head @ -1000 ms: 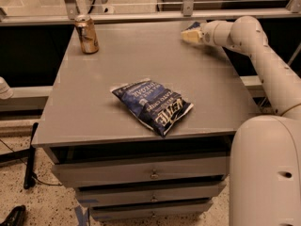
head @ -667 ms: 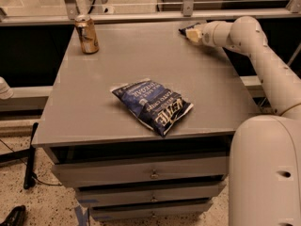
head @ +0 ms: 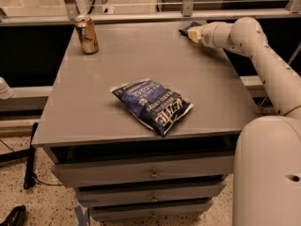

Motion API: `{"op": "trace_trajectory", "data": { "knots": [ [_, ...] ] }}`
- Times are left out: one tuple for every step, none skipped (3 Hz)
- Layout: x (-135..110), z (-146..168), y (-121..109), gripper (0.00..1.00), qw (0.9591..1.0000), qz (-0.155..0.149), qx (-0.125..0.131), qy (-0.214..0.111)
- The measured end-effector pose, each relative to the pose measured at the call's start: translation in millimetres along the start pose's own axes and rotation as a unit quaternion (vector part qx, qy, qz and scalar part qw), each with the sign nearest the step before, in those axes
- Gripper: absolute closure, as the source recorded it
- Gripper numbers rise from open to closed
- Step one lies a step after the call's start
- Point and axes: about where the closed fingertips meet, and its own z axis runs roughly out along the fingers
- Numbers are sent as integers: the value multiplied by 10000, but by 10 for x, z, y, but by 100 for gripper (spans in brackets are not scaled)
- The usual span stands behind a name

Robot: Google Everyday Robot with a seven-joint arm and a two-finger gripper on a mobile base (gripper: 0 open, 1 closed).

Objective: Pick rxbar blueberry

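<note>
The rxbar blueberry is a small dark navy wrapper at the back right of the grey table. Only part of it shows, sticking out to the left from under my gripper. The gripper is at the end of the white arm, which reaches in from the right. It sits low on the tabletop, right at the bar and touching or overlapping it.
A large crinkled blue-and-white chip bag lies in the middle of the table. A tan drink can stands at the back left. A metal rail runs behind the table. My white base is at the front right, beside the drawers.
The dark end of the bar still shows at the gripper's left tip. The gripper has shifted slightly. The bag and can have not moved.
</note>
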Motion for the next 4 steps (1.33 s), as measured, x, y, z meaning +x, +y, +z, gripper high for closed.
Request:
{"op": "trace_trajectory", "data": {
  "knots": [
    [-148,-149,26,100,9998,-128,0,-125],
    [-521,-371,96,100,9984,-397,-68,-403],
    [-890,-604,241,100,9954,-597,-252,-702],
    [-1137,-678,535,100,9910,-689,-631,-955]
  ]
}}
